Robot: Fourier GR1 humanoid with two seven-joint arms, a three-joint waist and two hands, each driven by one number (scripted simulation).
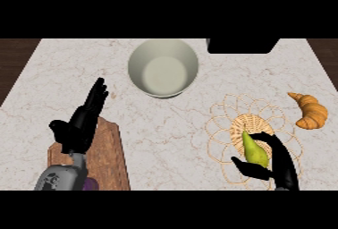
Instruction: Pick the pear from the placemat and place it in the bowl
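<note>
Pale marble bench (171, 123) with dark wood floor (13, 56) at the far corners. A black thing (242, 46) at the far edge was cut off, and a purple thing (91, 184) hid behind the left forearm (63, 176). The bowl (163, 68) was empty, the left robot hand (82, 120) lay open over a wooden board (111, 154), and the right robot hand (284, 167) was curled round the pear (255, 150) over the placemat's (253, 123) near side.

Bright, even light, faint soft shadows

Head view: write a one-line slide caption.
Right hand curls round the pear at the placemat; the bowl stands empty beyond.
</note>
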